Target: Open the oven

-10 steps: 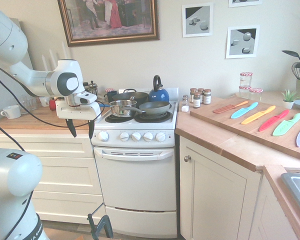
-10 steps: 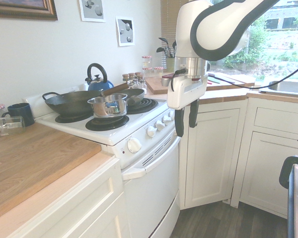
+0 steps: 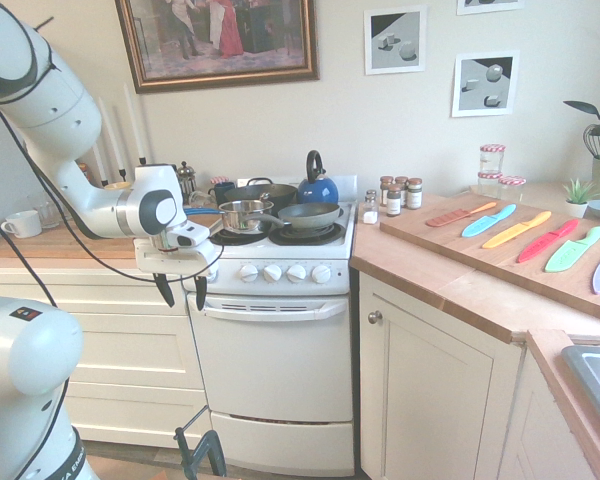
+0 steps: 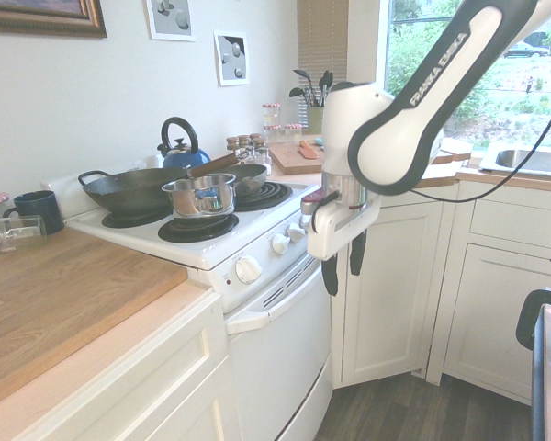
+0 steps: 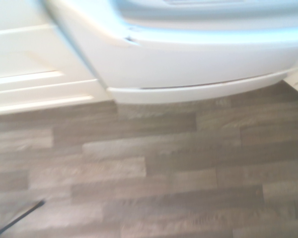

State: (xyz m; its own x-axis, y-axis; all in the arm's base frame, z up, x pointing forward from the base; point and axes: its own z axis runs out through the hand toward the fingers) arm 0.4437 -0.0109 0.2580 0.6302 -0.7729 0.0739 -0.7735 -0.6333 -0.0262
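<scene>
Hovering, we keep the pincer (image 3: 183, 292) unclenched and empty, its tips parted near the left end of the handle (image 3: 270, 310). From the pincer, in the first exterior view, we find the closed oven (image 3: 273, 365) toward four o'clock, the saucepan (image 3: 244, 216) toward one, the blue kettle (image 3: 318, 190) toward two.

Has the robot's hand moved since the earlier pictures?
Yes, the hand has come down, from above the level of the oven handle to nearly level with it.

Hand (image 3: 182, 294) now lower, fingers downward.
</scene>
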